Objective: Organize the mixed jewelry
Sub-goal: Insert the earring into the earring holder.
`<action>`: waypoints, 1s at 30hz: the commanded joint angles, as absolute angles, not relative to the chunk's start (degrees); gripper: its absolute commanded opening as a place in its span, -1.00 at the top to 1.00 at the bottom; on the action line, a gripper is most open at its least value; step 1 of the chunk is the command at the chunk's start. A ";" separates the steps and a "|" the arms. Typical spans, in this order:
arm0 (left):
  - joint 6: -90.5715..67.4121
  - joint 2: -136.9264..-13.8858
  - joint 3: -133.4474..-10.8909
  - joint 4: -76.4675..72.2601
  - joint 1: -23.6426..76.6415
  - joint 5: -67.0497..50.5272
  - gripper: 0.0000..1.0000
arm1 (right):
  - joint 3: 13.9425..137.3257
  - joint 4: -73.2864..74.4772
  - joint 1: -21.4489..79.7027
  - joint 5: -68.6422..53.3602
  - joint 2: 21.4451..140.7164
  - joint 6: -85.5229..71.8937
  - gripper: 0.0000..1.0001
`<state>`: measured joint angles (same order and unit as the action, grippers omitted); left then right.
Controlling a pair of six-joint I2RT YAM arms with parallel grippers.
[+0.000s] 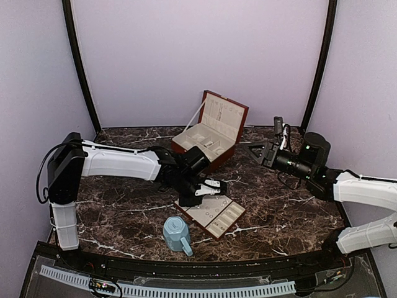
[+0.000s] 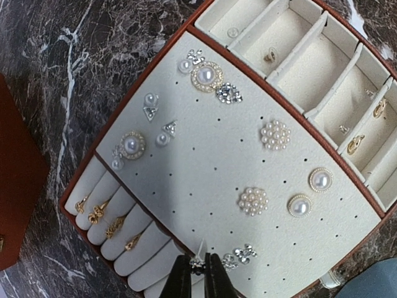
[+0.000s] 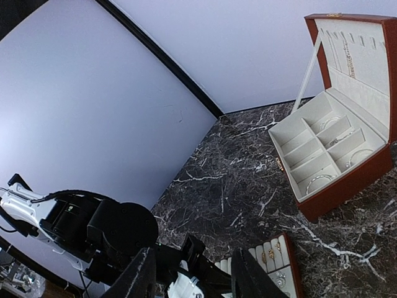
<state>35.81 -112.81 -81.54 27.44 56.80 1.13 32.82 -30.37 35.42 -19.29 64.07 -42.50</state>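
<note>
The left gripper (image 2: 198,274) is pinched nearly shut on a tiny silvery crystal stud (image 2: 197,263), at the far edge of the flat cream-lined brown tray (image 2: 211,167). Pearl and crystal earrings (image 2: 206,76) already sit paired there (gold rings (image 2: 98,214) fill some of the rolls), so sorting looks well advanced. The right gripper (image 3: 193,273) hangs half-open, empty.

Soft, even light; wrist views bend at the edges.
</note>
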 commanded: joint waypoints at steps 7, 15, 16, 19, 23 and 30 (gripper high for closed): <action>38.63 -114.58 -84.24 29.53 57.65 6.19 0.95 | 33.48 -33.05 34.98 -19.84 64.88 -42.75 0.16; 39.29 -115.75 -85.29 29.70 57.66 7.62 0.95 | 33.49 -33.00 34.98 -19.86 64.97 -42.97 0.15; 39.42 -115.82 -85.27 29.84 57.70 7.88 0.95 | 33.49 -32.96 34.98 -19.86 64.91 -42.96 0.15; 39.59 -115.69 -85.34 30.22 57.70 8.05 0.95 | 33.40 -32.96 34.98 -19.82 64.99 -43.03 0.15; 39.87 -115.47 -85.61 31.00 57.72 7.44 0.95 | 33.55 -33.05 34.98 -20.16 65.43 -43.05 0.15; 41.08 -114.29 -85.73 32.50 57.75 7.06 0.94 | 33.66 -33.11 34.98 -20.48 65.71 -43.15 0.15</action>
<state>39.44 -115.87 -84.42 30.17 57.43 7.55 32.82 -30.39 35.33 -19.73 65.54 -42.70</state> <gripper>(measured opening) 0.092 0.427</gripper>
